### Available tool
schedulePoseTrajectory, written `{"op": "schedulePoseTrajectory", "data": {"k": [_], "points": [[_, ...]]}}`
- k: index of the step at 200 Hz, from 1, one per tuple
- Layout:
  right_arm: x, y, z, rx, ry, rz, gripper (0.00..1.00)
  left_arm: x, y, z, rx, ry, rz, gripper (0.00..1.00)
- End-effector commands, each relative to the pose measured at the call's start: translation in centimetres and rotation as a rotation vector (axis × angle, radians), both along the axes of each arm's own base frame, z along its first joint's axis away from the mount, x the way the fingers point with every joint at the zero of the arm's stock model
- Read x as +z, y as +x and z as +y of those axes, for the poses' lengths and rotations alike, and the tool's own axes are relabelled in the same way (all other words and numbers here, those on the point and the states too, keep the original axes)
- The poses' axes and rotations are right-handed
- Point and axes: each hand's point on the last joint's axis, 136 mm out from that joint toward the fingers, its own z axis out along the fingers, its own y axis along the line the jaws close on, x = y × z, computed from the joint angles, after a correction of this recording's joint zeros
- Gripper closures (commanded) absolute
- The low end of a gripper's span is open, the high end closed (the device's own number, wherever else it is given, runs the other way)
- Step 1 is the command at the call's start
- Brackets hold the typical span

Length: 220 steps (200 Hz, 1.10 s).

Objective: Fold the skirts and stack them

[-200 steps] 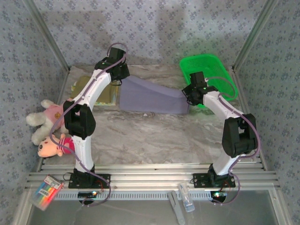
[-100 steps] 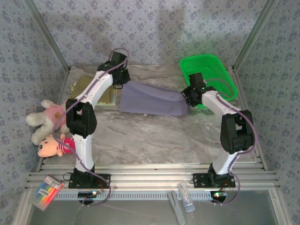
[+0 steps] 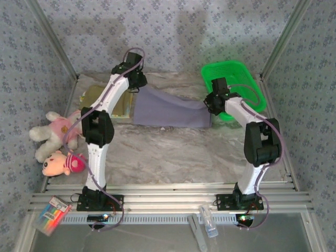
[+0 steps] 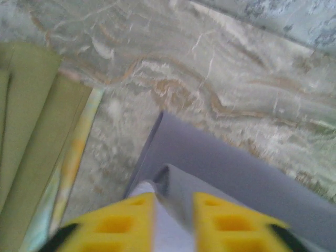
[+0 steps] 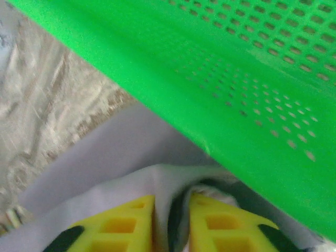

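Across the far half of the table, the lavender skirt lies looking limp and light, best lifted by its corners, where the right gripper beside the green basket and, farther left, the left gripper straddle folds with fingers slightly parted; whether they pinch, I cannot tell.

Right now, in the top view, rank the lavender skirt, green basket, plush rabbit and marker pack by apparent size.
1-2. The green basket and lavender skirt: too close to rank, the basket partly covered by the right arm.
3. The plush rabbit.
4. The marker pack.
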Motion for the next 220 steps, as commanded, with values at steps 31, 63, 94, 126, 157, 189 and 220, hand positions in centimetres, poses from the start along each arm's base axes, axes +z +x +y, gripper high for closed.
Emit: {"op": "schedulePoseTrajectory", "data": {"k": [31, 63, 94, 126, 157, 189, 220], "points": [[3.9, 1.7, 1.2, 0.099, 0.021, -0.126, 0.24, 0.8, -1.1, -2.0, -0.070, -0.082, 0.087, 0.00], [4.9, 0.0, 3.5, 0.205, 0.017, -0.184, 0.00, -0.4, -3.8, -4.6, -0.146, -0.144, 0.129, 0.00], [2.6, -1.4, 6.2, 0.351, 0.033, -0.203, 0.00, -3.5, -5.4, -7.0, -0.202, -0.233, 0.182, 0.00], [-0.7, -1.7, 8.8, 0.486, 0.011, -0.181, 0.00, -6.9, -5.9, -9.2, -0.246, -0.314, 0.253, 0.00], [-2.8, -2.4, 10.6, 0.601, -0.114, -0.174, 0.00, -9.5, -6.5, -10.0, -0.266, -0.308, 0.299, 0.00], [-4.6, -3.0, 10.9, 0.612, -0.147, -0.118, 0.00, -13.1, -8.1, -9.5, -0.235, -0.302, 0.366, 0.00], [-6.3, -3.7, 11.0, 0.612, -0.122, -0.068, 0.00, -15.0, -10.0, -8.7, -0.211, -0.302, 0.403, 0.00]]}}
